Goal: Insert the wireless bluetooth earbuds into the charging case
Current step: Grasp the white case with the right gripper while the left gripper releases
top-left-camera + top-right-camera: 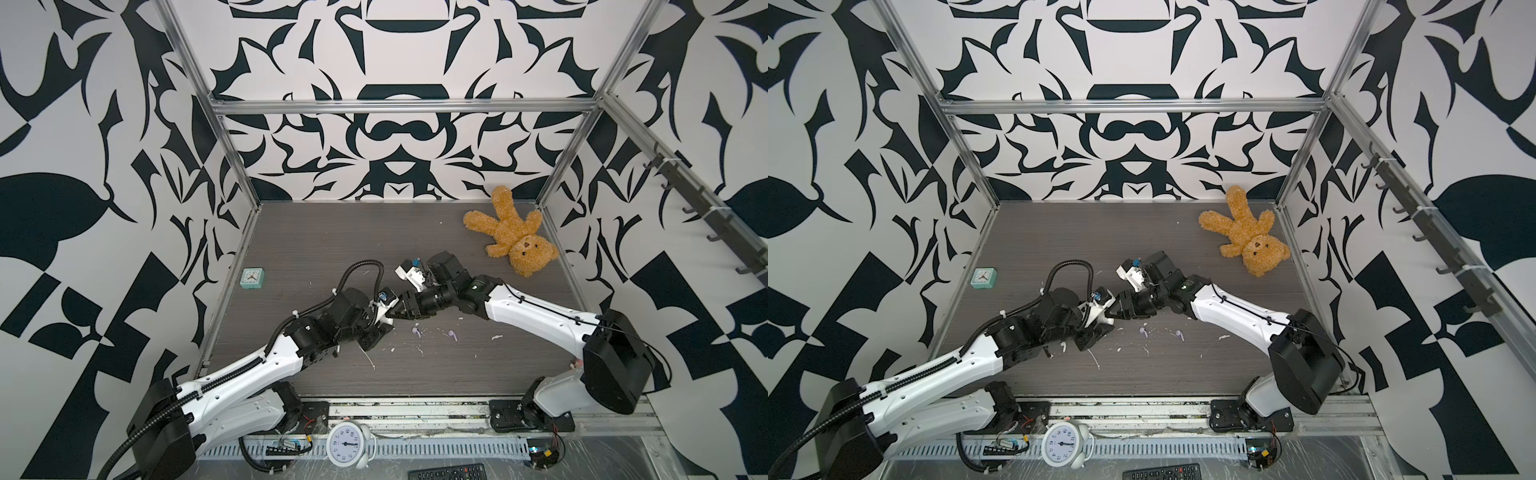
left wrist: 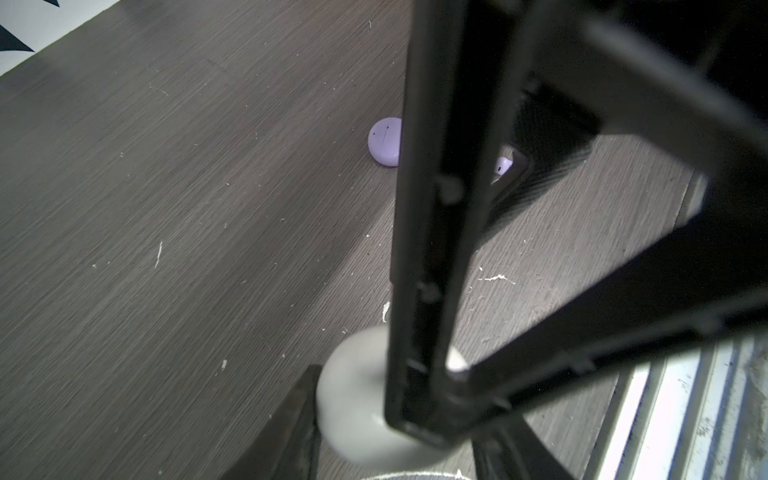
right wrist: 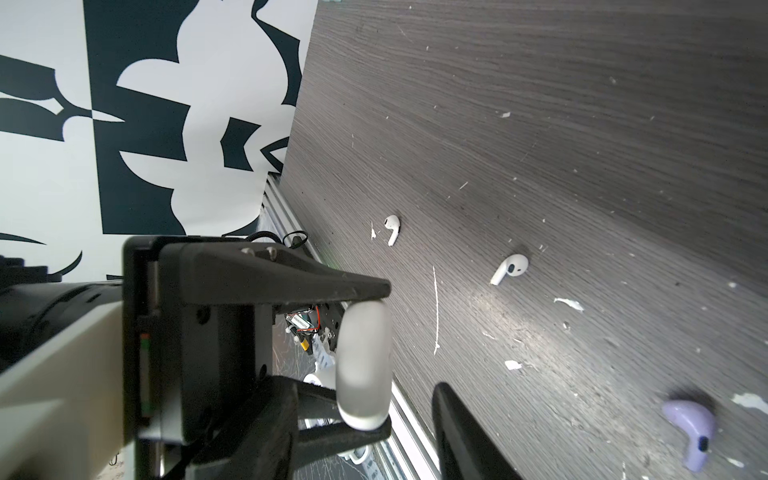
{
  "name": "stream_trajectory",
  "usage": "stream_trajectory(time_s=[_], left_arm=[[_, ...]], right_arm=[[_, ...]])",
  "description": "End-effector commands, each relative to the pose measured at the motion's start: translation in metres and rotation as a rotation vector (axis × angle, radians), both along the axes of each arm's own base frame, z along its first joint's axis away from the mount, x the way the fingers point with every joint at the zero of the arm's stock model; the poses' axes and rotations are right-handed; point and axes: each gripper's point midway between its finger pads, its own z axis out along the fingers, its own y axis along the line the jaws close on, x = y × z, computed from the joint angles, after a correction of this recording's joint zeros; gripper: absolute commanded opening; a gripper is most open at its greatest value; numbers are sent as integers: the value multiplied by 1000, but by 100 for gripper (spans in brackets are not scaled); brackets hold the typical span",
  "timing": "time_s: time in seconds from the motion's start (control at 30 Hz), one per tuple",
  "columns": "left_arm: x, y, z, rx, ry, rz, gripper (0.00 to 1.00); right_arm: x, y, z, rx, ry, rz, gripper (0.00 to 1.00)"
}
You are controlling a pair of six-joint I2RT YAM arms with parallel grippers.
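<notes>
While the left end effector (image 3: 376, 361) is pinching the white charging case (image 3: 362, 374), I am failing to read closure on the right end effector (image 1: 398, 312).

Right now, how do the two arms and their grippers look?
The left arm and right arm have white shells with black joints. A ribbed black hose runs along the left; a thin black cable along the right. The left gripper and right gripper have black tapered fingers.

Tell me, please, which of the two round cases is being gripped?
The white case, which the left gripper clamps in its jaws; the purple case lies loose on the table.
</notes>
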Motion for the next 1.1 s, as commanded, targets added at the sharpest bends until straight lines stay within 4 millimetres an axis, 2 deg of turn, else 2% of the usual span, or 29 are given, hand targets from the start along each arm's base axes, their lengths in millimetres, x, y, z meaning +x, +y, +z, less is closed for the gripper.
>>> stream_trajectory(time_s=[0.0, 0.57, 0.8, 1.03, 1.07], left_arm=[[4, -3, 10, -24, -14, 13, 0], [4, -5, 17, -49, -19, 12, 0], [4, -5, 19, -51, -24, 14, 0], [6, -6, 23, -57, -35, 22, 0], [5, -6, 24, -62, -32, 17, 4]], right_arm=[[0, 7, 7, 33, -34, 10, 52], [-7, 20, -1, 42, -22, 37, 34], [-7, 23, 4, 51, -29, 41, 26], [-9, 25, 1, 49, -23, 46, 13], [-9, 25, 2, 50, -24, 47, 10]])
